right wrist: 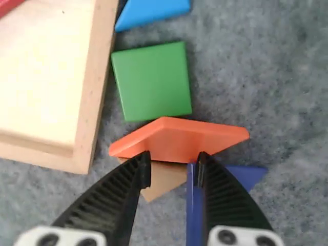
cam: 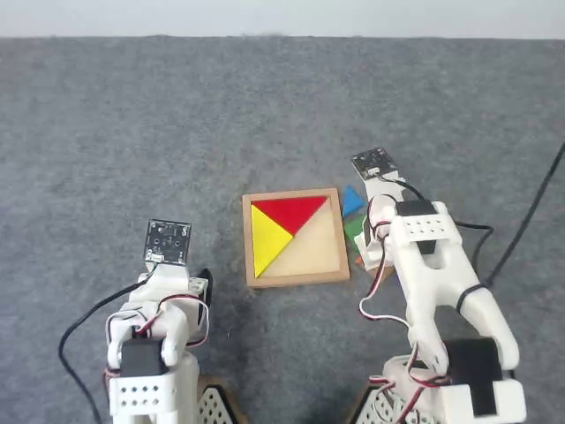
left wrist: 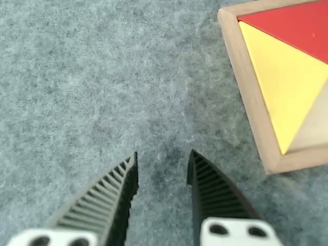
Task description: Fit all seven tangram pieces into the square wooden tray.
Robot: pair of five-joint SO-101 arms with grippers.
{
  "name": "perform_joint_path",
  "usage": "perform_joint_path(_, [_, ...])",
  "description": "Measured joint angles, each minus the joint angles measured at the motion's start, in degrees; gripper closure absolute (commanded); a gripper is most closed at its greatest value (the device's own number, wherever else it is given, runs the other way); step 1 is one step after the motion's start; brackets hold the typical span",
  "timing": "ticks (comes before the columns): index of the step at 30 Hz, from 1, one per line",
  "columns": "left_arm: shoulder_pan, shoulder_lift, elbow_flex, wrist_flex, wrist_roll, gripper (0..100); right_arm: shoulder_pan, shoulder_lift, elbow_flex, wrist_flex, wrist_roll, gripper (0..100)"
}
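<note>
- From the high view, the square wooden tray (cam: 293, 281) lies on the grey felt table cover (cam: 132, 132), between the two arms.
- A large red triangle (cam: 291, 212) and a large yellow triangle (cam: 267, 237) sit inside the tray, touching along one edge. The rest of its floor is bare wood.
- The left arm (cam: 163, 305) stands near the tray's left side, and the right arm (cam: 428, 265) reaches over loose pieces just beside its right rim.
- From the left wrist view, the left gripper (left wrist: 163, 159) hangs low over the felt. Its jaws are parted with nothing between them.
- A corner of the tray (left wrist: 246, 87) is near it, with the yellow triangle (left wrist: 287, 87) and red triangle (left wrist: 292, 23) seated inside.
- From the right wrist view, the right gripper (right wrist: 173, 161) has its jaws apart, tips at the long edge of an orange parallelogram (right wrist: 179, 138). I see no grip on it.
- The orange parallelogram rests on a tan piece (right wrist: 164, 179), which shows in the gap.
- A green square (right wrist: 151, 82) lies just beside the tray's rim (right wrist: 95, 87), touching the orange parallelogram's corner.
- A light blue piece (right wrist: 154, 11) lies beyond the square, and a dark blue triangle (right wrist: 246, 174) peeks out by one finger.
</note>
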Motion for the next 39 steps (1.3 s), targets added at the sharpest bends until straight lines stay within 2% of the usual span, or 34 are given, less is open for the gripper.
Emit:
perform_joint_path(6, [0.1, 0.0, 0.0, 0.0, 0.0, 85, 0.4, 0.0, 0.0, -2.1, -0.4, 85.0])
perform_joint_path(15, [0.0, 0.0, 0.0, 0.0, 0.0, 85, 6.3, 4.6, -3.1, -3.0, -0.4, 85.0])
perform_joint_path(28, [0.0, 0.0, 0.0, 0.0, 0.0, 85, -0.3, 2.5, -1.9, -0.1, -3.2, 85.0])
perform_joint_path(39, [0.0, 0.0, 0.0, 0.0, 0.0, 85, 8.3, 17.5, -16.8, -0.5, -3.3, 85.0])
